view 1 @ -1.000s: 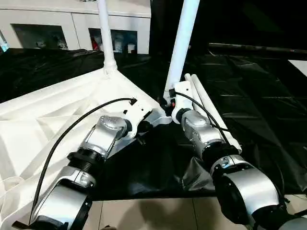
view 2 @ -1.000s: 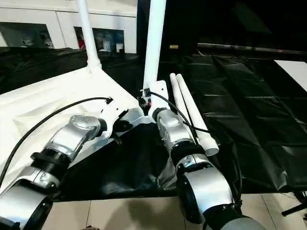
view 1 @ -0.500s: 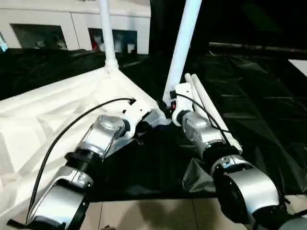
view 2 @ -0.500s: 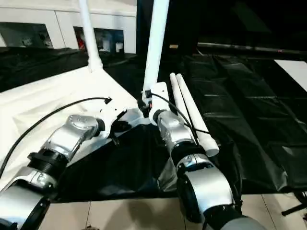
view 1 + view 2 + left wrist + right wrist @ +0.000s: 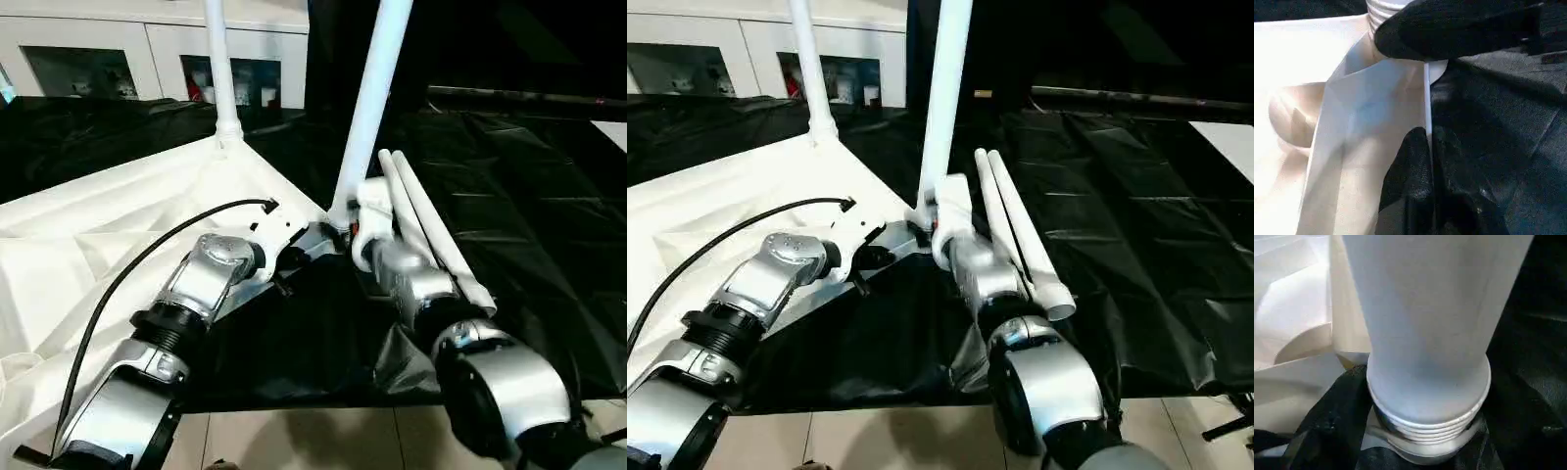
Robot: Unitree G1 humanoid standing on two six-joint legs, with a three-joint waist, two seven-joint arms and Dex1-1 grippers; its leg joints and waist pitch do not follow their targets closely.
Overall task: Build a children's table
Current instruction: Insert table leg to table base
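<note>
The table top (image 5: 108,235) lies upside down at the left of the frame on black sheeting (image 5: 529,225), ribbed underside up. One leg (image 5: 221,69) stands in the far corner socket, upper left of centre. A second leg (image 5: 370,103) rises from the near corner socket at centre; the right wrist view shows its threaded collar (image 5: 1425,423) entering the socket, with threads still exposed, so seating appears incomplete. Two spare legs (image 5: 431,230) lie side by side, right of centre.

The left gripper (image 5: 1427,161) is clamped on the thin edge of the top beside that socket, evidently to steady the corner. The right gripper (image 5: 345,223) sits at the foot of the second leg; whether its fingers are opening, closing or still cannot be determined here.
</note>
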